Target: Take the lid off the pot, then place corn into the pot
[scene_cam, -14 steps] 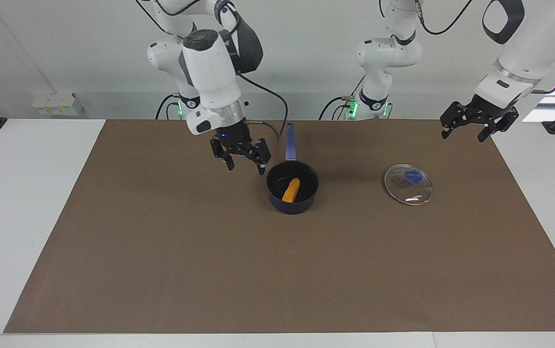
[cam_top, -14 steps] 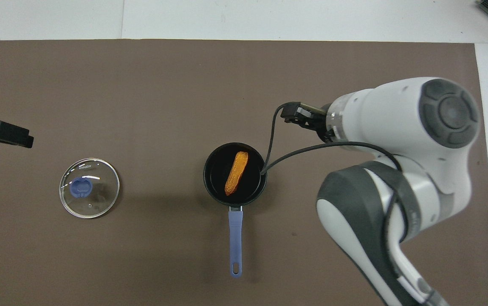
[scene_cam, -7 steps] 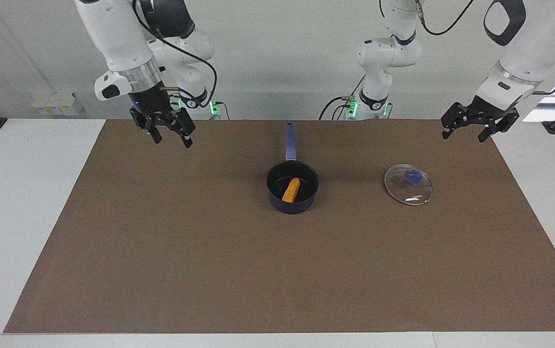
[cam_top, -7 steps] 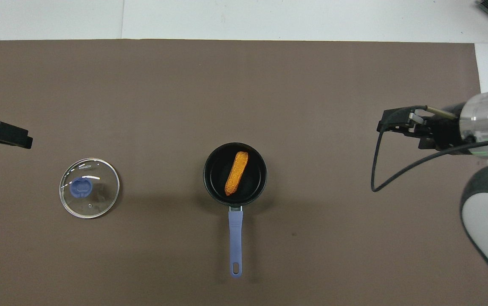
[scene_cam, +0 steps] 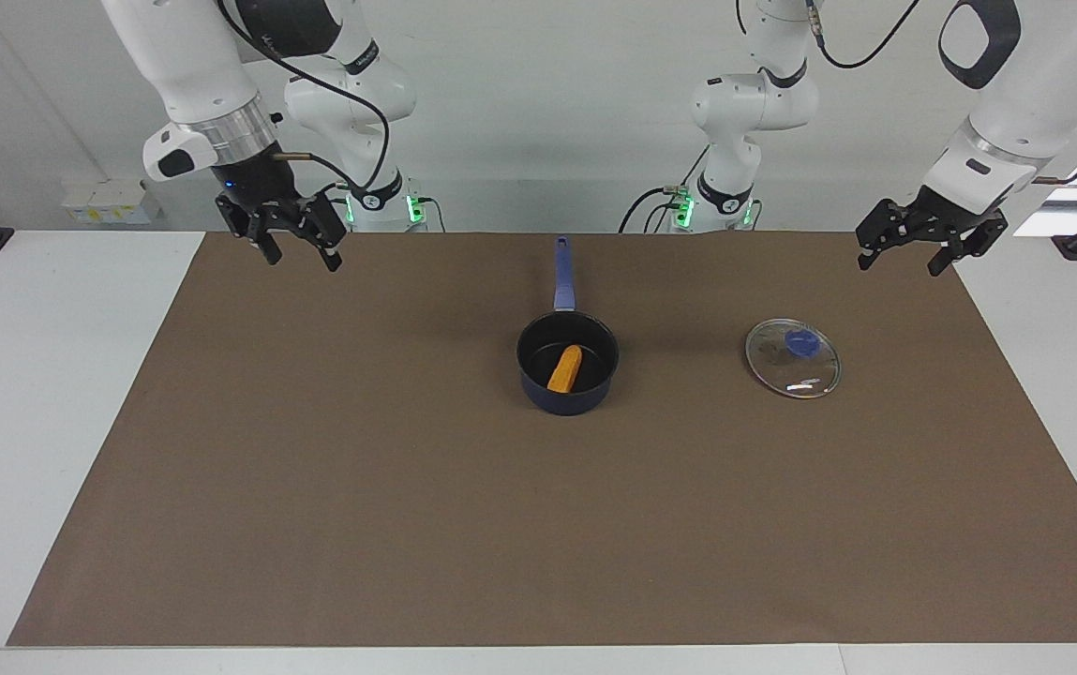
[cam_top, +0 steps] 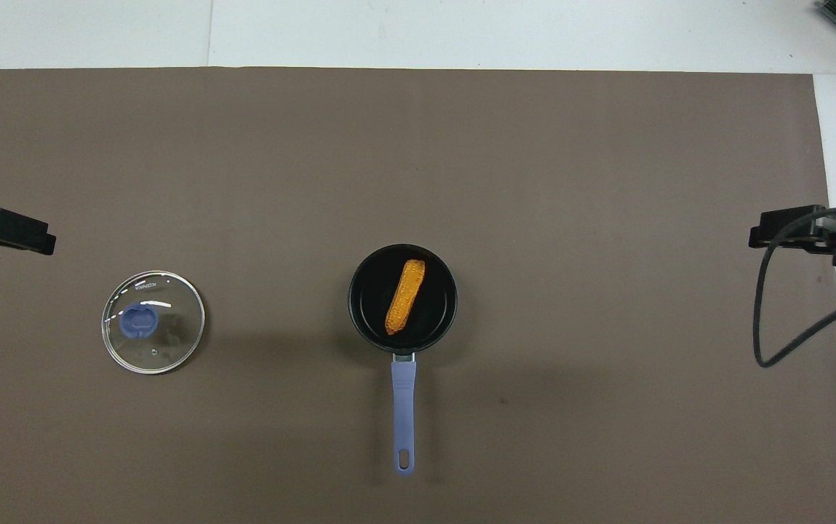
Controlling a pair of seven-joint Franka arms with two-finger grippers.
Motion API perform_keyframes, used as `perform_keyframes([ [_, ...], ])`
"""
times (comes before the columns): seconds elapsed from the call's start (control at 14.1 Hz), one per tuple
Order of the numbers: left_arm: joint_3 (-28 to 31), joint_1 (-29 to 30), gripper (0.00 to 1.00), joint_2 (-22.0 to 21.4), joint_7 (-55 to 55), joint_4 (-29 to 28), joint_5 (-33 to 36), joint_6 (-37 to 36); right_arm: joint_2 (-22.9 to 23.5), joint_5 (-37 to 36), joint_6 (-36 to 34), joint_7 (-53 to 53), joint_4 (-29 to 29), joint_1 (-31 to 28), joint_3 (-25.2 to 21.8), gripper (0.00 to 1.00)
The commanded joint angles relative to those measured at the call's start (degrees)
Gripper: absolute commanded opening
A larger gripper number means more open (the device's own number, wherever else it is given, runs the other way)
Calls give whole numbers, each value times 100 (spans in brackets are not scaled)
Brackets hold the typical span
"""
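The dark blue pot (scene_cam: 567,386) (cam_top: 362,314) stands in the middle of the mat, its long handle (cam_top: 403,415) pointing toward the robots. The orange corn (scene_cam: 565,367) (cam_top: 404,296) lies inside it. The glass lid (scene_cam: 792,358) (cam_top: 153,322) with its blue knob lies flat on the mat toward the left arm's end. My right gripper (scene_cam: 298,255) (cam_top: 759,236) is open and empty, up over the mat's edge at the right arm's end. My left gripper (scene_cam: 902,259) (cam_top: 43,244) is open and empty, raised over the mat's edge near the lid; that arm waits.
A brown mat (scene_cam: 407,487) covers most of the white table (scene_cam: 32,394). A black cable (cam_top: 767,320) hangs from the right wrist over the mat's edge.
My right gripper has swung away from beside the pot to the right arm's end of the mat and risen. The left arm, pot, corn and lid have not moved.
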Motion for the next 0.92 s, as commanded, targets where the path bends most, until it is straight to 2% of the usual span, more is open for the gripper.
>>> perform_keyframes([
  [0.0,-13,40,100,52,23,115,22,-134,446,-122,-558,-349,704,-198,-19,100],
  [0.14,-13,40,100,52,23,115,22,-134,675,-122,-718,-456,1118,-215,-28,100],
  [0.35,-13,40,100,60,23,115,22,-134,843,-61,-1051,-465,1444,-321,-28,100],
  [0.85,-13,40,100,52,23,115,22,-134,773,1,-1140,-456,1383,-417,-37,100],
])
